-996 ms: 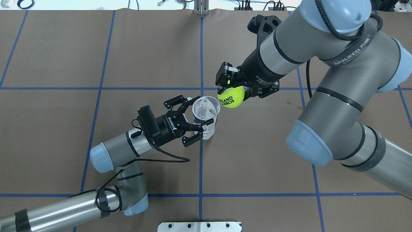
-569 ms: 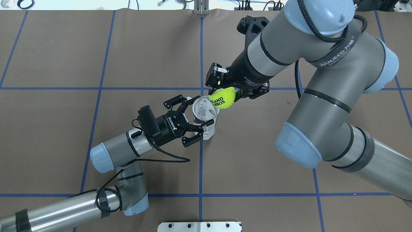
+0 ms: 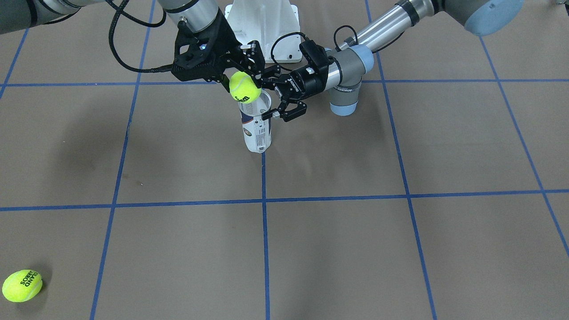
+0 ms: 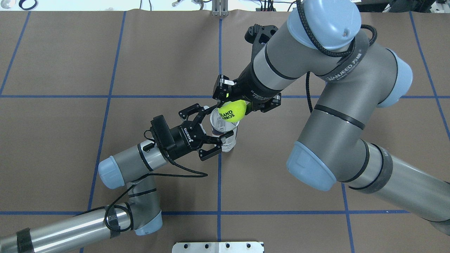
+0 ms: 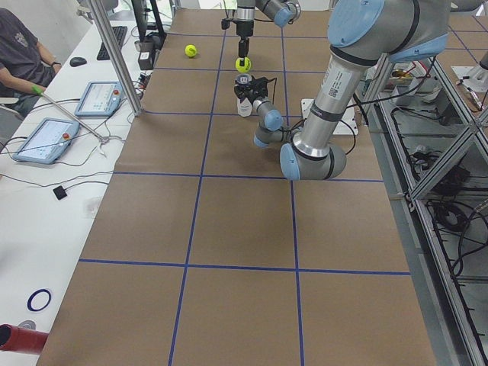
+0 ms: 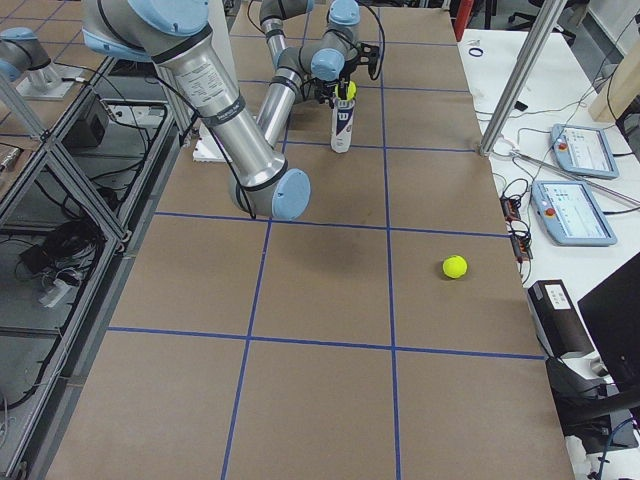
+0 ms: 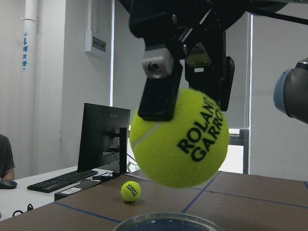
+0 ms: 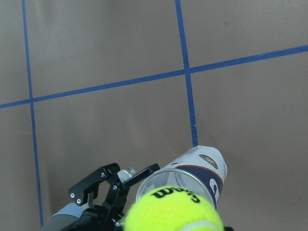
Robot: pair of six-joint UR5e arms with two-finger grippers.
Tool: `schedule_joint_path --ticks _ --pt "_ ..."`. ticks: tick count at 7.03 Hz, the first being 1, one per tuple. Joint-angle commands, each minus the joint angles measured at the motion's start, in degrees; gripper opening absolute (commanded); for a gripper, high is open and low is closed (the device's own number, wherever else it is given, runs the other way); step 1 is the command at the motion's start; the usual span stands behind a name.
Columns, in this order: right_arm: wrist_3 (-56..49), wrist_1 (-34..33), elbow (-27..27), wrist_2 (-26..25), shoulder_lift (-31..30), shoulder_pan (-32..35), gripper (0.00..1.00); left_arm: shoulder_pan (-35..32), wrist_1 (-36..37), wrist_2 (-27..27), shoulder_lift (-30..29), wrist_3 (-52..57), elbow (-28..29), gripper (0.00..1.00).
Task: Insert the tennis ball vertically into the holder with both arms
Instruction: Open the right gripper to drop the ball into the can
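Over the mouth of the holder (image 4: 227, 140) now: right fingers (image 4: 219, 94), pinching the tennis ball (image 4: 231, 111), have slid it left above the rim. Left fingers (image 4: 216, 137) clamp the upright holder on the bench (image 4: 63, 63). Release looks close.

My desk (image 4: 70, 63) reads flat brown, ruled into a grid by blue lines. The tennis ball (image 4: 232, 109) is yellow-green with black lettering and a pale seam, and the second ball (image 3: 22, 286) shows the same colours. The holder (image 4: 229, 142) is clear, with a white and navy label. My left hand (image 4: 220, 120) and right hand (image 4: 235, 102) are black. The arms (image 4: 337, 116) are silver and grey with light-blue caps. The pedestal (image 3: 262, 22) is white.
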Motion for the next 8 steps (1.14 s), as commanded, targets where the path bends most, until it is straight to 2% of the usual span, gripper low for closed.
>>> schedule_joint_path --ticks 1,4,5,6,7,8 --pt "0.02 -0.07 -0.22 -1.47 -0.06 -1.61 0.00 0.00 0.00 0.00 0.00 0.00 0.03 0.87" --pt "0.02 -0.07 -0.83 -2.27 0.02 -2.15 0.00 0.00 0.00 0.00 0.00 0.00 0.03 0.87" --pt "0.02 -0.07 -0.83 -2.35 0.02 -2.15 0.06 0.00 0.00 0.00 0.00 0.00 0.03 0.87" --pt "-0.06 -0.07 -1.18 -2.36 0.02 -2.24 0.51 0.00 0.00 0.00 0.00 0.00 0.03 0.87" --pt "0.02 -0.07 -1.53 -2.53 0.11 -2.24 0.76 0.00 0.00 0.00 0.00 0.00 0.03 0.87" --pt "0.02 -0.07 -1.62 -2.97 0.11 -2.41 0.94 0.00 0.00 0.00 0.00 0.00 0.03 0.87"
